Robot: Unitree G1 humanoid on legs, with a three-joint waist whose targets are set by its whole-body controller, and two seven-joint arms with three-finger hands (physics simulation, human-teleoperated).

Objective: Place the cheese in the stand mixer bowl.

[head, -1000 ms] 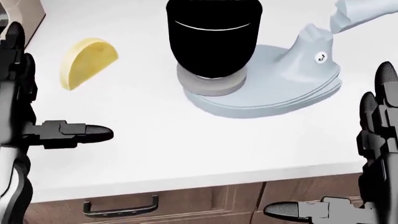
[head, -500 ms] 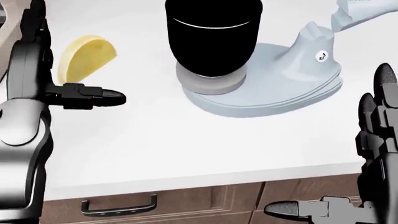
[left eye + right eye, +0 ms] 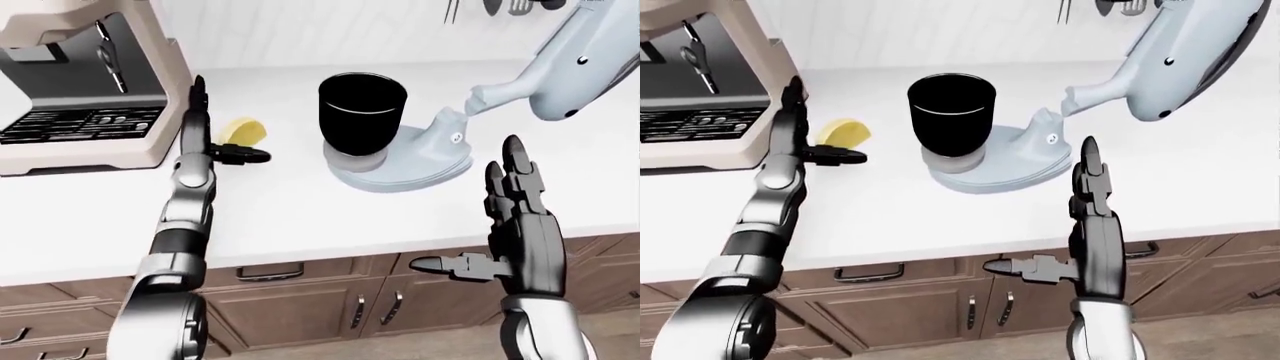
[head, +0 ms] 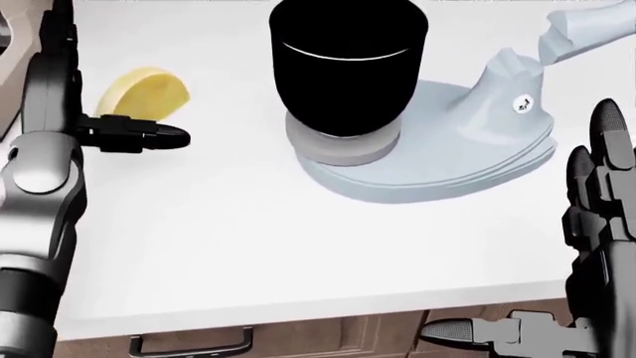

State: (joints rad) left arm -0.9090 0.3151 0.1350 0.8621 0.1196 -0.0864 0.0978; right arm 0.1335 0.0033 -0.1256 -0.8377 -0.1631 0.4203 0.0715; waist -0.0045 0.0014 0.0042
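A yellow half-round of cheese [image 4: 146, 91] lies on the white counter, left of the stand mixer. The mixer's black bowl [image 4: 348, 63] stands on the pale blue base [image 4: 447, 160], with the tilted mixer head [image 3: 580, 64] raised to its right. My left hand [image 4: 109, 112] is open, its fingers upright at the cheese's left side and its thumb stretched across just below the cheese. My right hand [image 3: 505, 221] is open, fingers spread, held over the counter's near edge, right of the mixer.
A beige espresso machine [image 3: 80, 82] stands at the counter's left, close behind my left arm. Wooden drawers and cabinet doors with dark handles [image 3: 270, 271] run below the counter. Utensils [image 3: 500, 7] hang on the wall above the mixer.
My left hand has moved up toward the cheese, its thumb now just under it. The view has shifted slightly. The right hand has held its place.
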